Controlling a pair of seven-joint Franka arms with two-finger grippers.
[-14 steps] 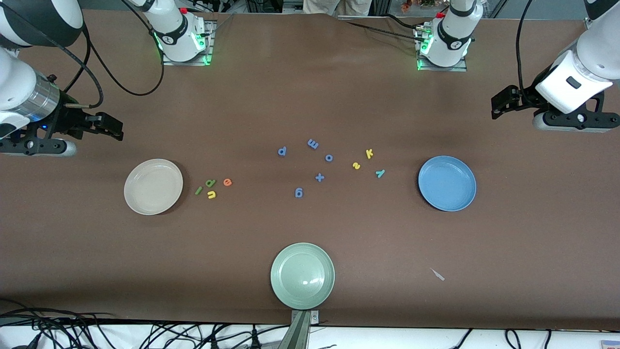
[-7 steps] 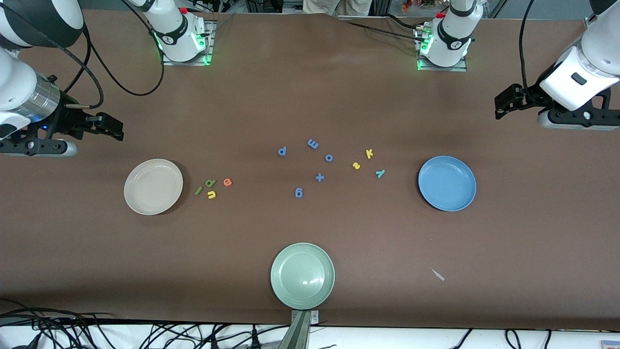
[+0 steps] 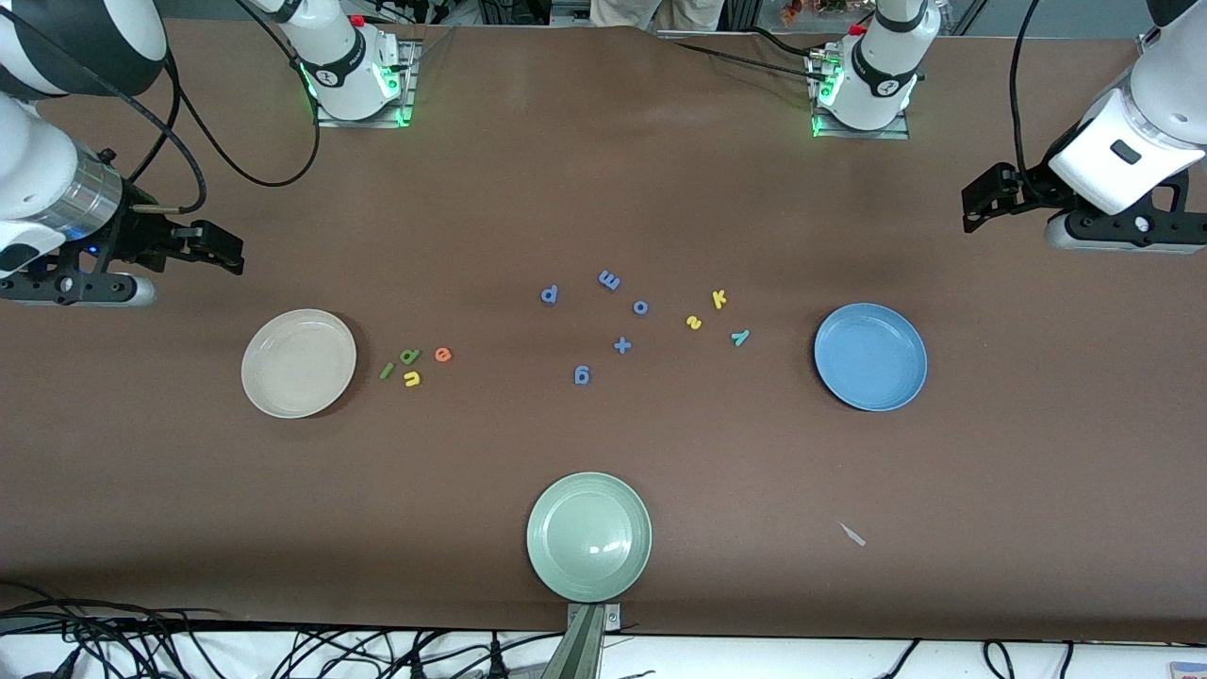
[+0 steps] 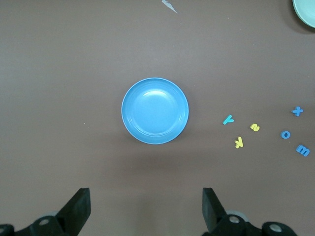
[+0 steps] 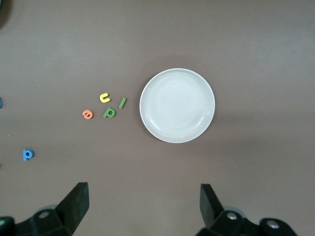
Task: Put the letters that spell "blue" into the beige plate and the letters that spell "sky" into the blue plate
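The beige plate (image 3: 298, 363) (image 5: 177, 105) lies toward the right arm's end of the table. Beside it lie the green b (image 3: 409, 356) (image 5: 109, 112), olive l (image 3: 387, 371) (image 5: 122, 102), yellow u (image 3: 412, 379) (image 5: 104, 97) and orange e (image 3: 442, 355) (image 5: 87, 114). The blue plate (image 3: 870, 356) (image 4: 155, 110) lies toward the left arm's end, with the yellow s (image 3: 694, 322) (image 4: 255, 128), yellow k (image 3: 719, 299) (image 4: 238, 142) and teal y (image 3: 740, 337) (image 4: 228, 119) beside it. My right gripper (image 3: 222, 250) (image 5: 143, 209) and left gripper (image 3: 981, 196) (image 4: 146, 211) hang open and empty, high above the table near their plates.
Several small blue letters and a blue plus sign (image 3: 622, 345) lie at the table's middle between the two letter groups. A pale green plate (image 3: 588, 536) sits near the front edge. A small pale scrap (image 3: 852, 535) lies nearer the front camera than the blue plate.
The left arm's hand has drifted slightly toward the bases' side of the table. The right hand shifted only a little. Nothing on the table moved.
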